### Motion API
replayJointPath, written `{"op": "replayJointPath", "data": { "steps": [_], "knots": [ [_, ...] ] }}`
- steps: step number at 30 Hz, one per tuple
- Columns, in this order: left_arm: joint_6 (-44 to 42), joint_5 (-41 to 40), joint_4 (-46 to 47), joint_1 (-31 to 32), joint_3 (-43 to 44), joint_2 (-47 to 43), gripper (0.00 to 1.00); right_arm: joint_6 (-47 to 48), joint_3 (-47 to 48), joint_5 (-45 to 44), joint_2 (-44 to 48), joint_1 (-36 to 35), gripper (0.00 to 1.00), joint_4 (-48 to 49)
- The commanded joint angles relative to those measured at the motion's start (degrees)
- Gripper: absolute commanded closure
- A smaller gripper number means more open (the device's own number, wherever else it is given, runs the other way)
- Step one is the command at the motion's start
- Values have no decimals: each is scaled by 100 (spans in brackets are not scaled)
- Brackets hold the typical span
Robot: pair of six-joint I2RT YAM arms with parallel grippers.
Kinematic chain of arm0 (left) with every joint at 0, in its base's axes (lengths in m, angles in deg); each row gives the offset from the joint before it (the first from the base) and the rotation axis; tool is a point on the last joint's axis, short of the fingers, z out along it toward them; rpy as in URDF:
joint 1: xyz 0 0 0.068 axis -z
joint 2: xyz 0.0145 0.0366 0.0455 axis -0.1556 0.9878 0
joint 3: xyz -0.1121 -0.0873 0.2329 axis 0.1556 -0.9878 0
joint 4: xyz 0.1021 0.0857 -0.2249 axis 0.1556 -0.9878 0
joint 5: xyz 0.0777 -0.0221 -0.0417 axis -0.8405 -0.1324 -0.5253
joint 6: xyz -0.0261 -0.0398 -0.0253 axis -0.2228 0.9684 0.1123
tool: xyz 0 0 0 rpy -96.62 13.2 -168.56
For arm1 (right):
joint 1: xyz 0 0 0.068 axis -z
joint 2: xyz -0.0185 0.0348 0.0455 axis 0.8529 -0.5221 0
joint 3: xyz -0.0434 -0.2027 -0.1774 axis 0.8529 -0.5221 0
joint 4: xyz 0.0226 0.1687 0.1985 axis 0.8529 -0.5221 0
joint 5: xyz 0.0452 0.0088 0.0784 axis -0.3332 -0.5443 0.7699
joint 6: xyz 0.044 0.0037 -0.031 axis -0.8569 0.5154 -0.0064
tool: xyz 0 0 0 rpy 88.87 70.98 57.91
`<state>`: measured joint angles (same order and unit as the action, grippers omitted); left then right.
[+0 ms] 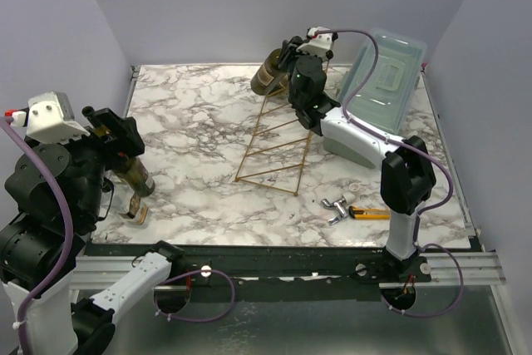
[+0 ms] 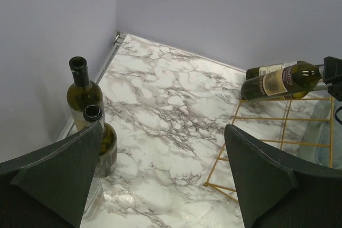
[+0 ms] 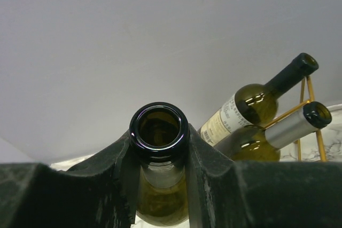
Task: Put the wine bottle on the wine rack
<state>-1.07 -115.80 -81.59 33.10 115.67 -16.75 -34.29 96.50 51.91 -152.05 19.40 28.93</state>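
At the far side of the marble-patterned worktop [image 1: 191, 122], a wine rack [image 1: 277, 145] of thin gold wire is seen standing at a slant, with its rungs running like a ladder. A wine bottle [image 3: 160, 177] is held at the top of the rack, lying roughly level with its base pointing away from the arm. The right gripper [image 3: 159, 150] is closed around the neck of this bottle, just under the open mouth. Whether the bottle's weight is already carried by the wire cannot be told. Two other bottles [image 3: 251, 105] are seen just beside it in the right wrist view, lying against the gold wire at the top of the rack.

Over the left side of the worktop, the left gripper [image 2: 163, 132] is held wide open with nothing between its fingers. Two upright bottles [image 2: 83, 97], both uncorked, are seen below it, close together near the left wall.

A pale blue-grey plastic box [image 1: 386, 81] is placed to the right of the rack. A yellow utility knife [image 1: 370, 213] is laid near the front right of the worktop.
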Motion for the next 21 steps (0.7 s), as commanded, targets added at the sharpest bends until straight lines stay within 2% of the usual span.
{"op": "replayJointPath", "data": {
  "steps": [1, 21],
  "knots": [
    [-7, 119, 110, 29, -43, 56, 3, -254, 212, -168, -22, 177, 99, 685],
    [43, 216, 139, 29, -132, 51, 3, -674, -172, -89, -87, 306, 99, 523]
  ]
}}
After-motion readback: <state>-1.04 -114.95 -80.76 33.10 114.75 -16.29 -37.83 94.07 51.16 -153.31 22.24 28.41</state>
